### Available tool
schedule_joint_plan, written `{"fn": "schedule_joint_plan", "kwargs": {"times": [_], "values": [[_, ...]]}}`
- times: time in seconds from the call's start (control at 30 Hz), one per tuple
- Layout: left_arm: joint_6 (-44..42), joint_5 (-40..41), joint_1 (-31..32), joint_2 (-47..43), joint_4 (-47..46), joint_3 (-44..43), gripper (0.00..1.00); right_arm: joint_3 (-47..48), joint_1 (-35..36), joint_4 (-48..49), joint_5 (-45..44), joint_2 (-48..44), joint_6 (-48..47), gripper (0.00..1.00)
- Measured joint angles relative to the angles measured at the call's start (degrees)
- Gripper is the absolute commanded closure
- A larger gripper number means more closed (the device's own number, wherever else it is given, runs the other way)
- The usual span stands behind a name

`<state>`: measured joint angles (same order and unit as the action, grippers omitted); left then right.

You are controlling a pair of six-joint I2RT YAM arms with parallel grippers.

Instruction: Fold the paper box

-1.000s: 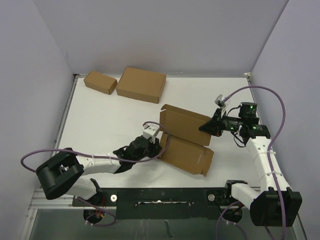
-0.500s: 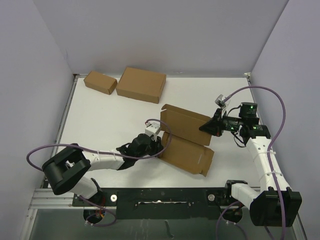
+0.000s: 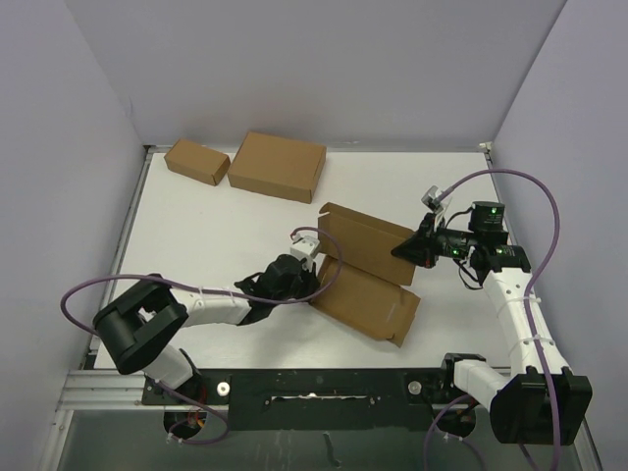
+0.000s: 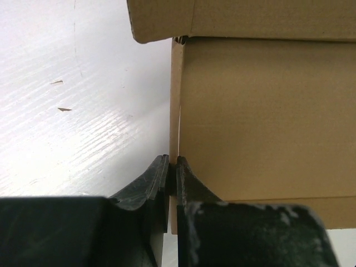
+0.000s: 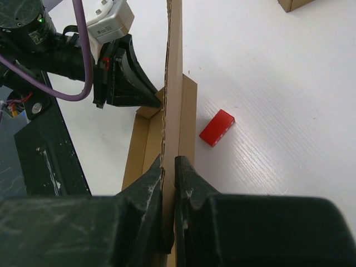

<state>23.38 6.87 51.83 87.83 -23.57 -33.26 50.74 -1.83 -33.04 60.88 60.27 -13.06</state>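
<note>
The paper box [image 3: 365,299] lies half open at the table's middle, one panel flat and one panel [image 3: 368,238] standing up. My left gripper [image 3: 312,285] is at its left edge, shut on a thin side flap [image 4: 173,111]; in the left wrist view my left gripper [image 4: 172,168] pinches that flap's edge, with the box's brown wall [image 4: 261,111] to the right. My right gripper [image 3: 402,251] is shut on the right end of the standing panel; in the right wrist view my right gripper [image 5: 168,167] clamps the upright panel [image 5: 174,67] edge-on. The left gripper [image 5: 147,97] shows beyond it.
A larger brown box [image 3: 277,166] and a small brown box [image 3: 196,161] stand at the back left. A small red block [image 5: 217,127] lies on the white table beside the paper box. The purple side walls close in left and right.
My left arm has moved slightly right and its gripper has closed on the box's left edge. The box has shifted slightly right. My right gripper has kept its hold.
</note>
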Motion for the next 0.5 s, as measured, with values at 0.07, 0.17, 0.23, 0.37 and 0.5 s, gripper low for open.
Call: {"fn": "schedule_joint_plan", "kwargs": {"times": [0.07, 0.17, 0.23, 0.37, 0.5], "values": [[-0.1, 1.3, 0.3, 0.3, 3.4, -1.9, 1.0, 0.0, 0.0, 0.0, -1.0, 0.0, 0.0, 1.0], [-0.1, 3.0, 0.8, 0.3, 6.8, -3.4, 1.0, 0.0, 0.0, 0.0, -2.3, 0.0, 0.0, 1.0], [-0.2, 3.8, 1.3, 0.3, 8.4, -4.1, 1.0, 0.0, 0.1, 0.0, -2.4, 0.2, 0.0, 1.0], [-0.5, 3.6, 1.5, 0.3, 8.9, -4.3, 0.96, 0.0, 0.1, 0.1, -2.3, 0.5, 0.3, 1.0], [-0.2, 2.5, 1.5, 0.3, 9.0, -4.3, 0.85, -0.2, 0.1, 0.1, -1.9, 0.5, 0.7, 1.0]]}}
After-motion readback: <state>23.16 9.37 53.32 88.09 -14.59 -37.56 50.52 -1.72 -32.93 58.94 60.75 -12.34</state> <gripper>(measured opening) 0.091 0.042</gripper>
